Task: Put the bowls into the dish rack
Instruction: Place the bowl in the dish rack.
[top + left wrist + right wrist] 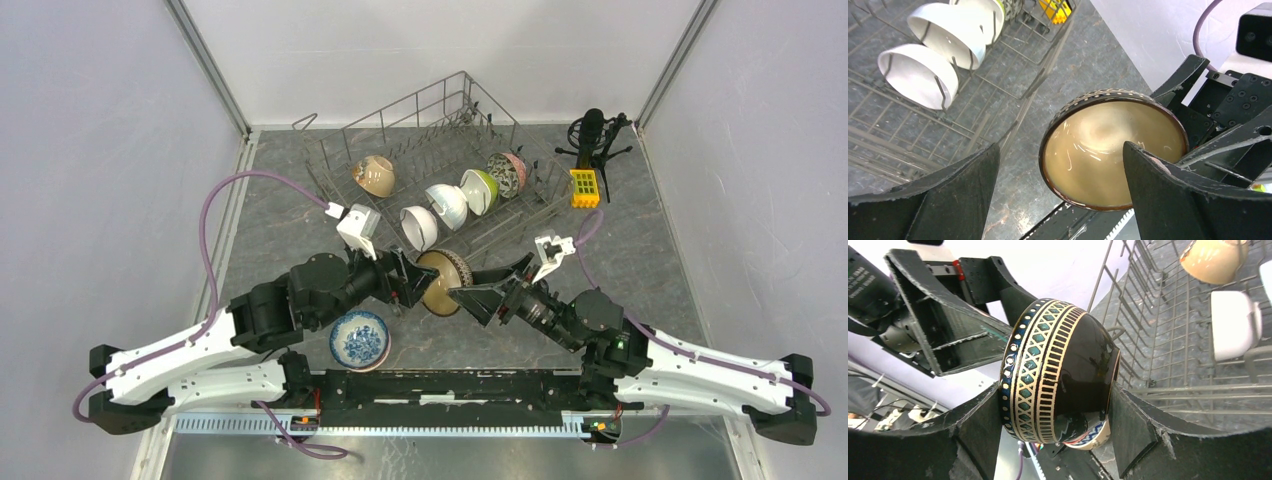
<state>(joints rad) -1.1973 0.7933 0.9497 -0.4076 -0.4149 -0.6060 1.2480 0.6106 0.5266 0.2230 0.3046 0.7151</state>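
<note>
My right gripper (470, 295) (1055, 410) is shut on a dark brown bowl (445, 282) (1063, 370) with a gold-patterned band and tan inside, held on edge above the table. My left gripper (412, 285) (1060, 146) is open, facing the bowl's inside (1108, 150), with its fingers on either side. The grey wire dish rack (490, 225) (878, 135) holds a tan bowl (374, 175), two white bowls (419, 227) (447, 205), a lime green bowl (480, 190) and a speckled bowl (507, 173). A blue-and-white bowl (359, 340) sits on the table by the left arm.
A black microphone on a small tripod (595, 135) and a yellow block (584, 187) stand right of the rack. A black rail (440, 385) runs along the near edge between the arm bases. Grey walls close in both sides.
</note>
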